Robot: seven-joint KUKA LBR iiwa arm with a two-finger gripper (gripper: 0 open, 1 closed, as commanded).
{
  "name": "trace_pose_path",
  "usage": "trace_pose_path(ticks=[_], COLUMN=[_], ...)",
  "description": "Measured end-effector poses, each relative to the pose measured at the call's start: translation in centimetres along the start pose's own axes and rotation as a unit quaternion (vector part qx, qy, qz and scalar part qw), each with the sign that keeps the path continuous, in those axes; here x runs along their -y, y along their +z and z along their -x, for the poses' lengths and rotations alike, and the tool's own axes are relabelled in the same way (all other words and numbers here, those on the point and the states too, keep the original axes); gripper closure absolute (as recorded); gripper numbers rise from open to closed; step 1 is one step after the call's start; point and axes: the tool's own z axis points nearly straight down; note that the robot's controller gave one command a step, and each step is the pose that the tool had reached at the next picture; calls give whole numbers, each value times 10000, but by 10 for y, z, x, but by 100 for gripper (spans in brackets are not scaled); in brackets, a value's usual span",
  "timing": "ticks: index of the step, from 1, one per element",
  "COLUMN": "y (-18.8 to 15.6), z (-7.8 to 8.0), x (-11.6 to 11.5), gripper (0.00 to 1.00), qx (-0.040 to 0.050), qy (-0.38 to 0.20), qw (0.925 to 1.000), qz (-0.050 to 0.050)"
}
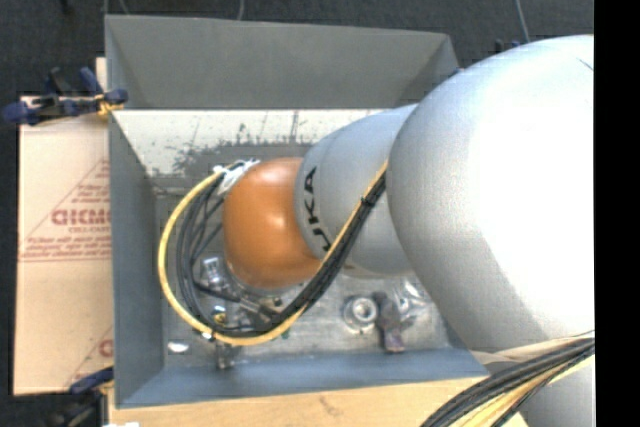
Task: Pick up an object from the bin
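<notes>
Arm (480, 205) spans most of the bin (270, 65); lettering on it reads "UKA", first letter hidden. Orange cover (262, 220) hangs over the near-left floor, end effector (222, 340) beneath it. Open or closed: cannot tell; what lies under it is hidden. Loose on the near floor to its right: metal ring (358, 311), dark piece (393, 338). Ring judged stiff, light, slick; grip across its outer rim.

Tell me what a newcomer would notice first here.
The big grey arm reaches in from the right, its orange cover low over the bin's left-centre floor, ringed by a yellow cable. Near the front wall lie a silvery round piece and a small purplish one.
</notes>
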Motion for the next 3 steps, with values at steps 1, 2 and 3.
trace_pose_path(ticks=[1, 2, 3], y=[-2, -34, -157], z=[0, 3, 9], x=[-1, -2, 1], gripper=[100, 100, 100], qx=[0, -36, -11], qy=[8, 173, 210], qw=[10000, 9998, 9998], qz=[7, 5, 0])
